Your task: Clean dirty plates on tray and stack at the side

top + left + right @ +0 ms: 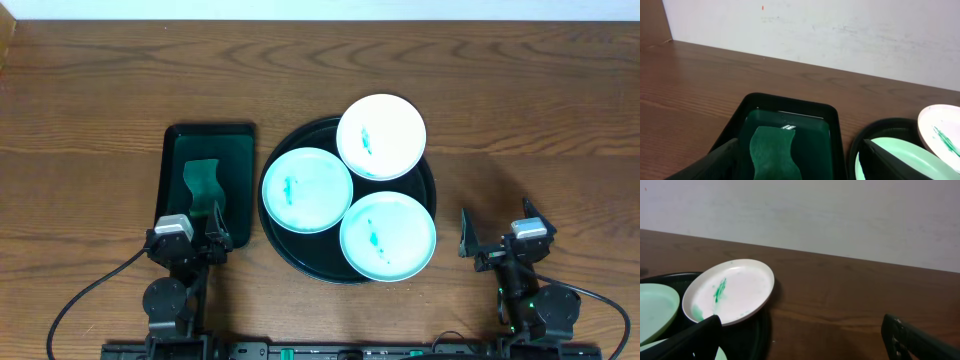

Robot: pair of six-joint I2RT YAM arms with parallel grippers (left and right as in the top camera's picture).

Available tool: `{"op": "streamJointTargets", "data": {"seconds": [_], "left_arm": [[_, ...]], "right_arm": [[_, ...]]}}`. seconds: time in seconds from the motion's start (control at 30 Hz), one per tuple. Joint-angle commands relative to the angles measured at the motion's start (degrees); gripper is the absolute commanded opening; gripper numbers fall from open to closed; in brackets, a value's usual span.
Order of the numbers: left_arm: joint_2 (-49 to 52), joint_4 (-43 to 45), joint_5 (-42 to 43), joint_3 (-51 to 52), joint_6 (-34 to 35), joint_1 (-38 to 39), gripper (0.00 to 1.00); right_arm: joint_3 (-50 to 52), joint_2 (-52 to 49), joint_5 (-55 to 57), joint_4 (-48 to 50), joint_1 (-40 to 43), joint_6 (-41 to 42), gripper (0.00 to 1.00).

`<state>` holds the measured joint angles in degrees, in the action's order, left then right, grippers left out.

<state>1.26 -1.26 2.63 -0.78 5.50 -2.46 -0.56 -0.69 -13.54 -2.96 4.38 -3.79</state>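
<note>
Three plates lie on the round black tray. The white plate is at the back, a mint plate at the left, another mint plate at the front right. Each has a teal smear. My left gripper is open and empty, at the near end of the green tray. My right gripper is open and empty, right of the black tray. The right wrist view shows the white plate resting on the tray rim.
A rectangular dark green tray left of the black tray holds a wavy green sponge, also in the left wrist view. Bare wooden table lies to the right and behind.
</note>
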Motion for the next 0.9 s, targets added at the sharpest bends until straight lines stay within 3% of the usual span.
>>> {"op": "streamJointTargets", "data": {"seconds": [0.0,0.5,0.67,0.87], "left_arm": [[0.09,-2.56,-0.66,0.55,-0.96,0.24,0.76],[3.39,-2.71,-0.48,-4.11,9.35,0.22,0.76],[14.01,-5.35,-0.46,-13.60,9.44,0.22,0.75],[32.48,-16.85,0.70,-33.81,9.42,0.24,0.76]], "right_arm": [[0.26,0.09,-0.44,0.00,-0.42,-0.55,0.99],[-2.12,-1.20,-6.34,0.83,-0.39,2.49,0.99],[-7.69,-7.69,-7.93,0.79,-0.39,2.93,0.99],[-24.61,-26.16,-12.33,-4.24,-0.39,2.91,0.99]]}}
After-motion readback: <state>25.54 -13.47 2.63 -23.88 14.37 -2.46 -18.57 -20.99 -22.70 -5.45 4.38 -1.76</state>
